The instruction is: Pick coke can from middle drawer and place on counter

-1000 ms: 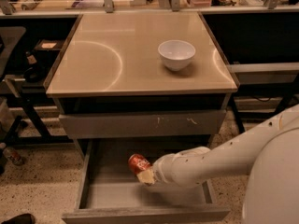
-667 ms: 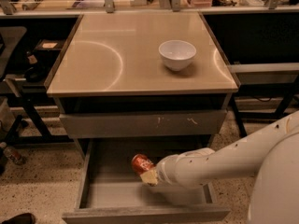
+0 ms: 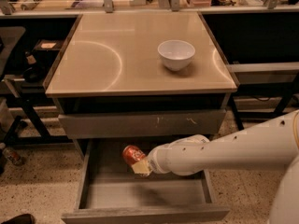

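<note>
The coke can (image 3: 133, 154), red with a silvery end, hangs tilted above the floor of the open middle drawer (image 3: 117, 195), near its back. My gripper (image 3: 141, 166) reaches in from the right on a white arm and is shut on the can's lower right side. Pale fingertips (image 3: 139, 168) show just below the can. The tan counter (image 3: 112, 55) lies above, over the cabinet.
A white bowl (image 3: 176, 54) stands on the right half of the counter. A shut grey drawer front with pale scuffs (image 3: 140, 123) sits directly above the open drawer. Dark shelving flanks the cabinet on both sides, and a cluttered bench runs along the back.
The can and the gripper have risen a little and shifted slightly left inside the drawer. Bowl and drawers have not moved.
</note>
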Controlling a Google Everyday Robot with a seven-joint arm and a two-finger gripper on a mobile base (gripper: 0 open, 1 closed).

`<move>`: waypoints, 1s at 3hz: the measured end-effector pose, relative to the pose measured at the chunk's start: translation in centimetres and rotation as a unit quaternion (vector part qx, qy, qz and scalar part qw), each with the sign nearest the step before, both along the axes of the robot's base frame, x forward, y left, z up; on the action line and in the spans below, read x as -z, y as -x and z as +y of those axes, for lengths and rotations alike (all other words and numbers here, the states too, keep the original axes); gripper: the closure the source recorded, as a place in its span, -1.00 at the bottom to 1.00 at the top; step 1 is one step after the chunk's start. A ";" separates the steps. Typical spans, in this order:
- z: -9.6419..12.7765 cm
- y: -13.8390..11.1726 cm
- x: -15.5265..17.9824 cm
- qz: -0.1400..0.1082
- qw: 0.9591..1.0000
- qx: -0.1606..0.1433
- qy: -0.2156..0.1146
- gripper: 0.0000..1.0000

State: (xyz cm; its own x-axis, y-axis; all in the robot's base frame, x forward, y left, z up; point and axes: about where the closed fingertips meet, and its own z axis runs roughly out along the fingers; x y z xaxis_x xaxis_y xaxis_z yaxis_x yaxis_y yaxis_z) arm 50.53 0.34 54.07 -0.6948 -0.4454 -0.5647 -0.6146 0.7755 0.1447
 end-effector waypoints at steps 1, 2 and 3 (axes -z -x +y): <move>0.6 -1.5 -2.3 -0.006 1.000 -0.001 -0.012 1.00; 0.4 -3.2 -6.6 -0.023 0.999 -0.010 -0.036 1.00; 0.2 -3.3 -6.8 -0.025 0.999 -0.010 -0.036 1.00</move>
